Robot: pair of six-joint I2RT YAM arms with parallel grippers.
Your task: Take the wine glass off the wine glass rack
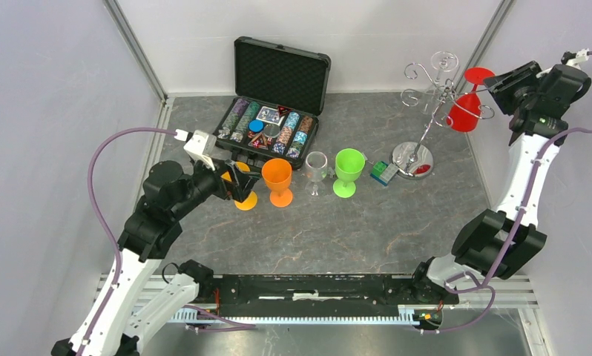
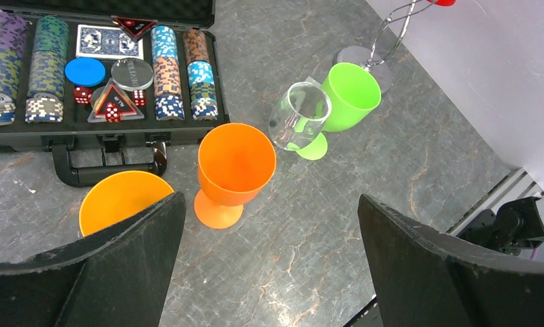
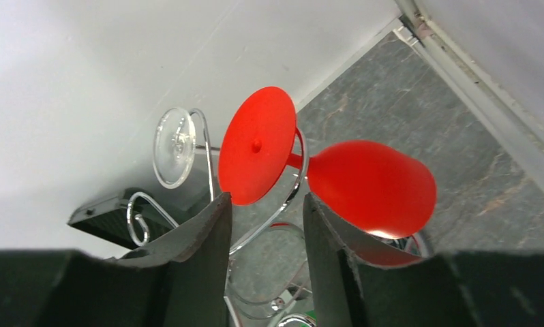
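Red wine glass (image 3: 371,187) awaiting stem grasp.
Right pincer (image 3: 264,204) is standing part-spread, pinching nothing; glass is hanging at 3 o'clock of the rack (image 1: 431,122); stem wants centring before sliding outward.

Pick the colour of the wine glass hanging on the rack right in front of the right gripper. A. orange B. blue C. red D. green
C: the red wine glass hangs on the wine glass rack just ahead of the right gripper; the green wine glass stands on the table.
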